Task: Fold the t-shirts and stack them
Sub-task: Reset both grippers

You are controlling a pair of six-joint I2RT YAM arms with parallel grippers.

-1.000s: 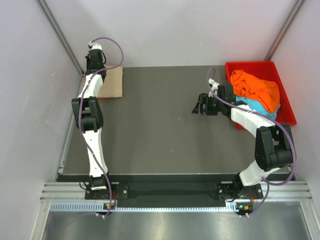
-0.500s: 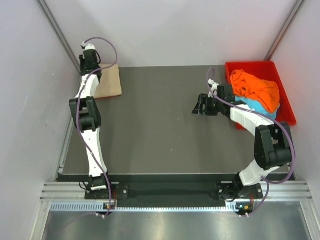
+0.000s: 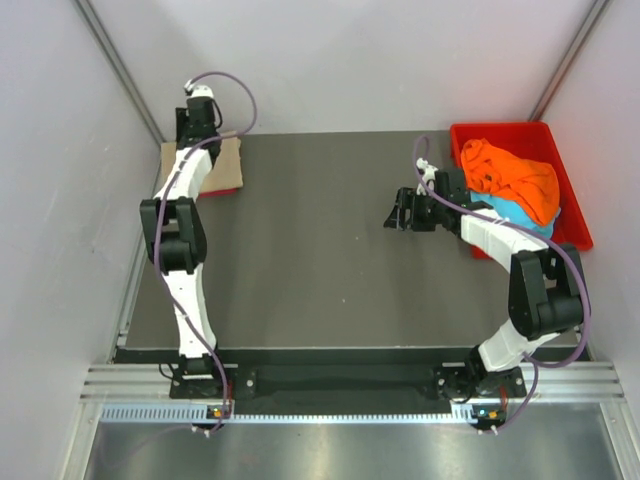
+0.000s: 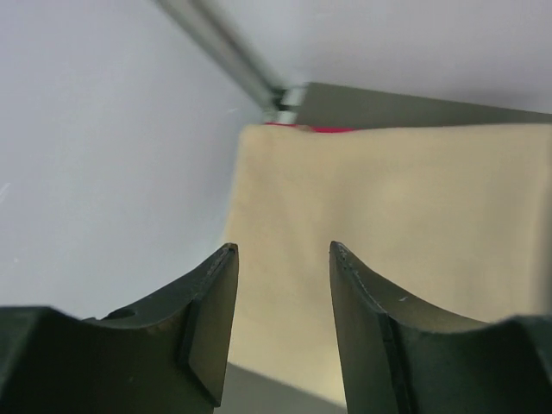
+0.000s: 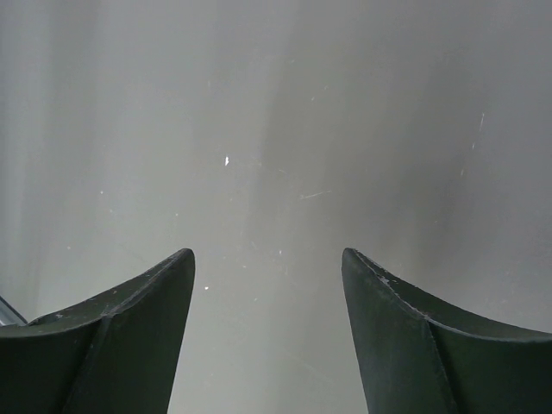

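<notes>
Since the earlier view the right arm has stayed put: its right gripper (image 3: 400, 212) hangs over the bare table (image 3: 300, 270), right of centre, with the fingers spread wide and nothing between them; the right wrist view shows the right gripper (image 5: 267, 254) over plain grey surface only. At the far-left corner, the left gripper (image 3: 198, 128) has swung back to the right, away from the side wall (image 3: 60, 200). The tan shirt (image 3: 226, 166) under it, skewed half a second ago, again lies square with the table edges, and a bit of it now shows left of the arm.

In the left wrist view the left gripper (image 4: 282, 248) has its fingers parted, holding nothing, well above the cloth. The tan shirt (image 4: 414, 224) is folded into a flat, smooth rectangle with straight edges and no creases. A thin pinkish-red strip (image 4: 310, 128) peeks out along its far edge; too little shows to tell what it is.

The orange shirt (image 3: 515, 180) sits crumpled in the red tray (image 3: 500, 128) at the far-right corner, on top of a light blue shirt (image 3: 512, 213), of which only a patch shows.

The tan shirt's left edge lies close to the side wall, with its far edge near the back of the table, where a metal post (image 4: 233, 52) runs up the corner. The tray is close to the right wall. Between the shirt and the tray, and toward the arm bases, the table is wide and open.
</notes>
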